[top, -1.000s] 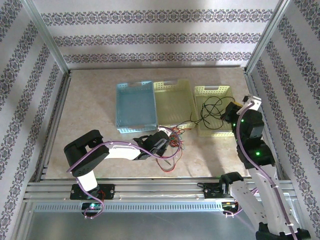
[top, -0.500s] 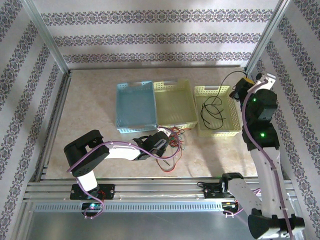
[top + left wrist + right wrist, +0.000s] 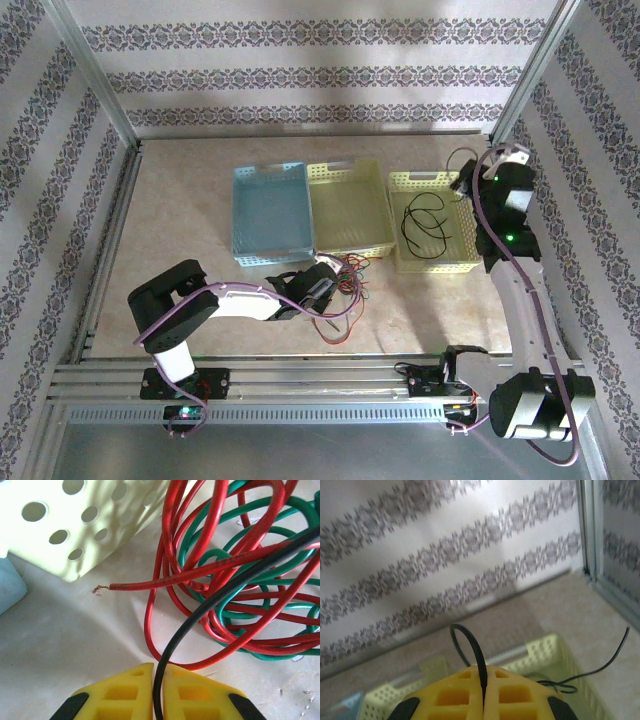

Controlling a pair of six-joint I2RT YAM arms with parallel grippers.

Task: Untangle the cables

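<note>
**Pulling the black wires out**

Our left gripper (image 3: 158, 692) pinches a black cable (image 3: 190, 622) beside the red and green tangle (image 3: 240, 615). Our right gripper (image 3: 483, 695) squeezes a black wire (image 3: 479, 655) above the yellow basket (image 3: 560, 650). Next, we think, pull gently.

The left claw (image 3: 158, 669) is yellow with black backing. A black cable (image 3: 200, 607) runs from between its tips. Beyond it, red cables (image 3: 210, 525) and green cables (image 3: 245, 617) lie on the beige, mottled worktop (image 3: 60, 645), with a pale yellow basket (image 3: 100, 525) up-left. The right claw (image 3: 483, 672) is yellow too, with a black strand (image 3: 470, 640) at its tips. Ahead of it is a white wall (image 3: 420, 560) banded with grey-purple floral stripes.
</note>
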